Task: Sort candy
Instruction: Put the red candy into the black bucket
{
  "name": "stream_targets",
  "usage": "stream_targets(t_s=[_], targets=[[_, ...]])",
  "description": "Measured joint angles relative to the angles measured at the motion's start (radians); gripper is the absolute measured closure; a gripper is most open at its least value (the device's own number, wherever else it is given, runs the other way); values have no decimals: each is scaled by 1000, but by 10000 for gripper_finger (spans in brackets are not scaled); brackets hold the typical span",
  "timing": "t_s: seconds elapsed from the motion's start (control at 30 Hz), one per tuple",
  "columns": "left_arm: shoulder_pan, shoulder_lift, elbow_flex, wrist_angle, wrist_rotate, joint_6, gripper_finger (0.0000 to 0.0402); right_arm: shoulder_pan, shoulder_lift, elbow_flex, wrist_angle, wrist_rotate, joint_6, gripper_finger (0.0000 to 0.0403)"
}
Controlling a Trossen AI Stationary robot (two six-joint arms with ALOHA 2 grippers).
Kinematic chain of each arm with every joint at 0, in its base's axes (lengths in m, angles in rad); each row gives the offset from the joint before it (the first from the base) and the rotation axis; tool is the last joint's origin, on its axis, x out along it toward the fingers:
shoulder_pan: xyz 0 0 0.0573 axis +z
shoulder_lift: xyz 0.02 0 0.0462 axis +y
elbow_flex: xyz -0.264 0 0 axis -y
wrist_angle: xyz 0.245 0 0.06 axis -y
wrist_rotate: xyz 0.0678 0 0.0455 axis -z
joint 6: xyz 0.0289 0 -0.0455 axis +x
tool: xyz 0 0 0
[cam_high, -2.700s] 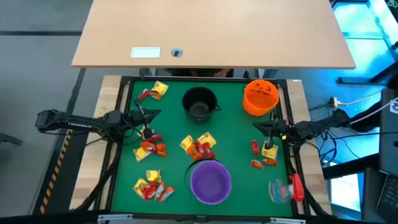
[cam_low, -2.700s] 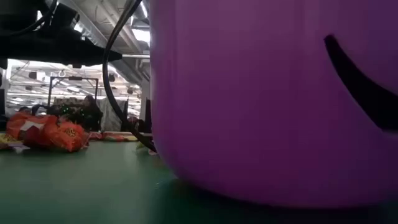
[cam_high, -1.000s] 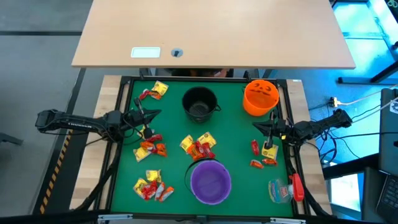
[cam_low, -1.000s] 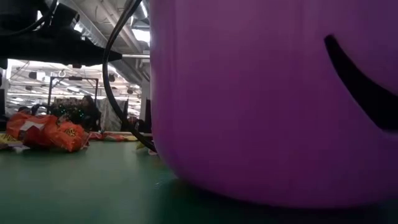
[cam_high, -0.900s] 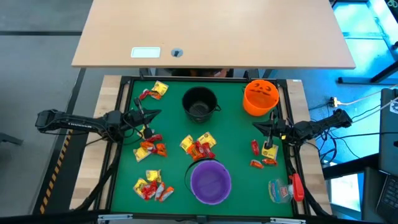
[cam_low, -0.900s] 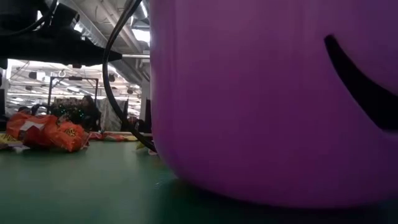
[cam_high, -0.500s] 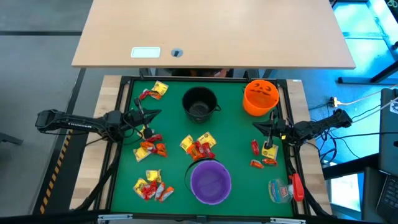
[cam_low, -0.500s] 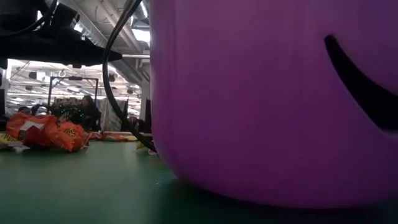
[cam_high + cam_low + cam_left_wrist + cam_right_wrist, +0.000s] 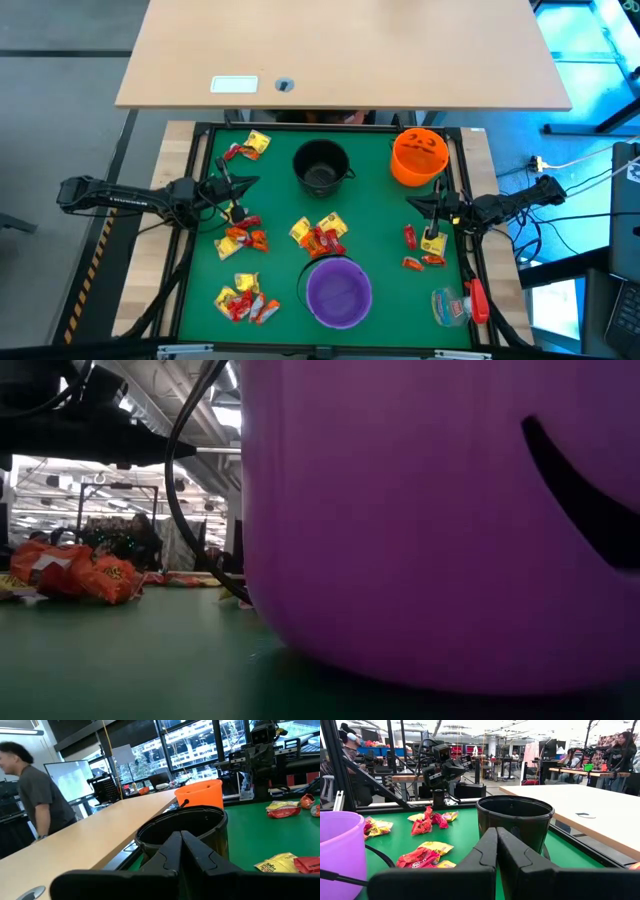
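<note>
**Both arms parked at the mat edges, candy spread in 5 little heaps**

In the high view the green felt-covered table (image 9: 375, 225) fills the lower middle of the frame, with 3 buckets on it: a black plastic cauldron-style bucket (image 9: 322, 166) at upper centre, an orange plastic pumpkin-face bucket (image 9: 418, 156) at upper right, and a purple plastic bucket (image 9: 338, 291) at lower centre. That purple one is so near the low camera that it blocks most of the low view.

The candy, small shiny wrapped sweets in yellow, red and orange (image 9: 320, 236), sits loose on the felt in heaps: 1 in the middle between the black and purple buckets, 1 at upper left, 1 at mid left, 1 at lower left and 1 at mid right. None shows inside the buckets.

The left gripper (image 9: 240, 183) is at the mat's left edge, near the mid-left heap, fingers pressed together on nothing. The right gripper (image 9: 417, 205) is at the right edge, just beside the mid-right heap, jaws likewise closed and empty.

A clear plastic item with a red part (image 9: 460, 303) lies at lower right, at the felt's edge. A person in a dark shirt (image 9: 35, 795) stands beyond the pale wooden desk (image 9: 345, 50).
</note>
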State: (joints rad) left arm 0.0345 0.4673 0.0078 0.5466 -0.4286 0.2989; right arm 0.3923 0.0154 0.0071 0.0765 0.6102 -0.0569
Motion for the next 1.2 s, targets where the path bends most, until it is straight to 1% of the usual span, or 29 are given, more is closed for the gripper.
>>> stream_targets(t_s=[0.9, 1.03, 1.13, 1.2], targets=[[0, 0, 0, 0, 0, 0, 401, 0, 0, 0, 3, 0, 0, 397], [0, 0, 0, 0, 0, 0, 401, 0, 0, -1, 32, 2, 0, 397], [0, 0, 0, 0, 0, 0, 401, 0, 0, -1, 61, 33, 0, 397], [0, 0, 0, 0, 0, 0, 401, 0, 0, -1, 112, 34, 0, 397]])
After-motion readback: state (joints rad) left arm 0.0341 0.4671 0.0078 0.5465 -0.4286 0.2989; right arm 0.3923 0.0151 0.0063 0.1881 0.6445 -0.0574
